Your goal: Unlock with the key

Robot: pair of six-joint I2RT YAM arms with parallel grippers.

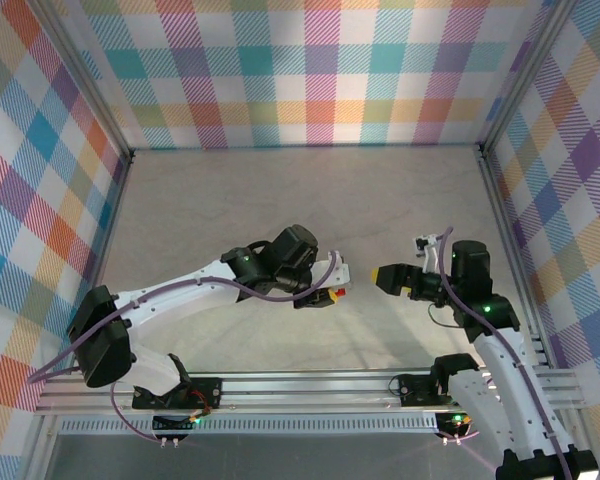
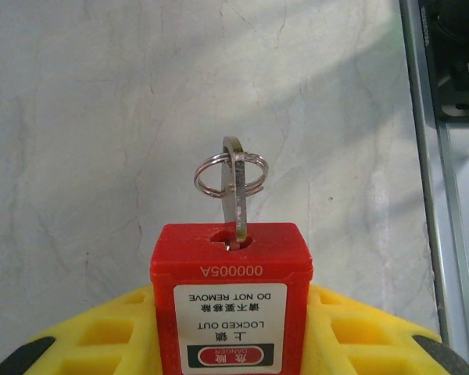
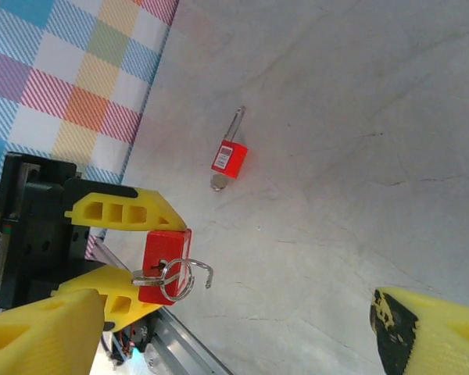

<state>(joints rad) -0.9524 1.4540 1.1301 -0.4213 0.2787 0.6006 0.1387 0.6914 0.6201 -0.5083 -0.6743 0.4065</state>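
Upside down on the red padlock (image 2: 275, 251), embossed "000005A", white label (image 2: 230, 314) toward 6 o'clock from it, "DO NOT REMOVE", "LOCKED OUT", "DANGER"

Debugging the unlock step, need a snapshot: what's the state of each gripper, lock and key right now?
left gripper: shut on held padlock.
right gripper: open, empty.
held padlock: clamped, keyhole end facing out; shackle hidden.
key: seated in the held padlock's keyhole.
second padlock: lying on the table, untouched.
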